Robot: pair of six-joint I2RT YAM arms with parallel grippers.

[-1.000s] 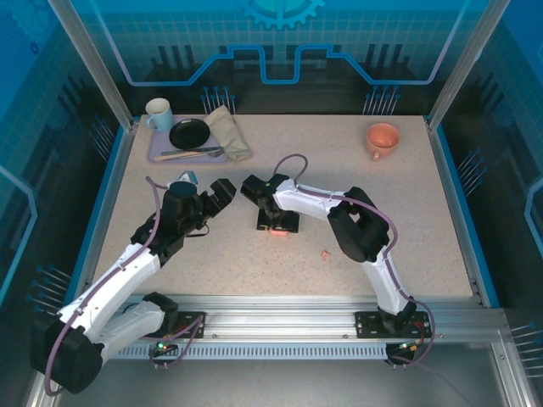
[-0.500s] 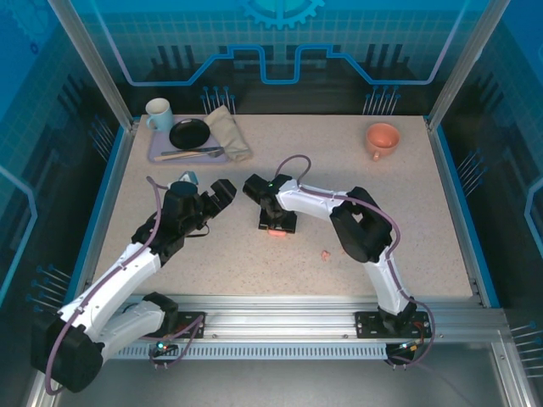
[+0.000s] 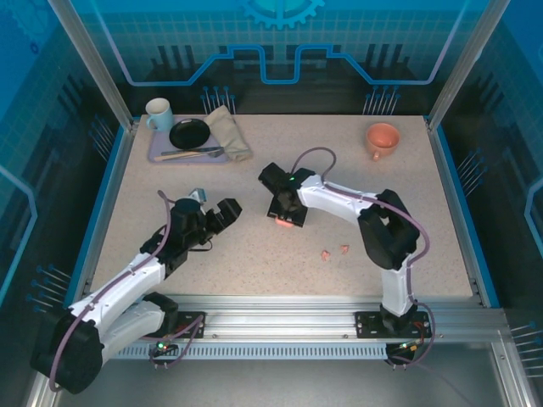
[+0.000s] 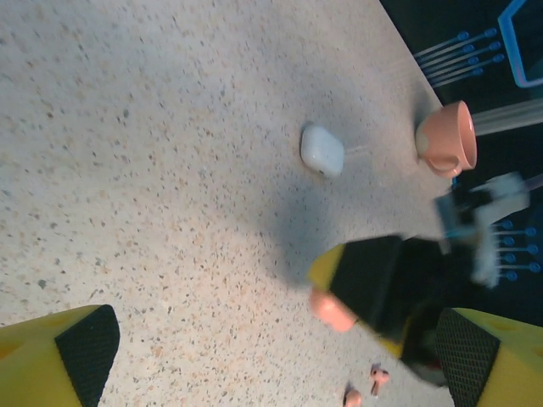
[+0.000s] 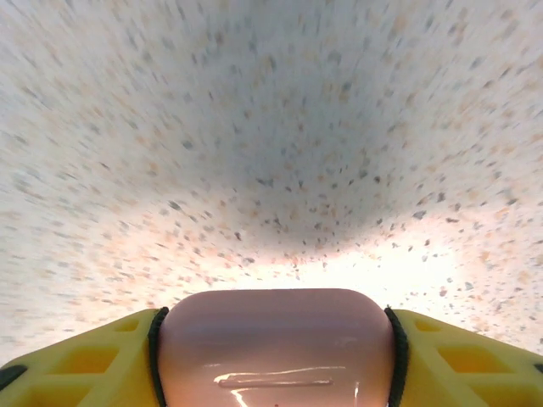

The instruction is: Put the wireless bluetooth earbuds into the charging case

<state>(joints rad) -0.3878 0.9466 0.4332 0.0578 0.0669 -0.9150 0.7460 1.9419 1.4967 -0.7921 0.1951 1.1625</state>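
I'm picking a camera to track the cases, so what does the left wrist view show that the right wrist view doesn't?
Left wrist, not right wrist: a white case, an orange cup, two salmon-pink earbuds on the speckled table, and the open left gripper. Right wrist, not left wrist: the right gripper's yellow fingers flush against both sides of the pink case. Both: the pink case held by the right gripper, and the table.

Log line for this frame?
right fingers: shut on pink case | left fingers: open, empty | two pink earbuds: loose on table | white case: on table
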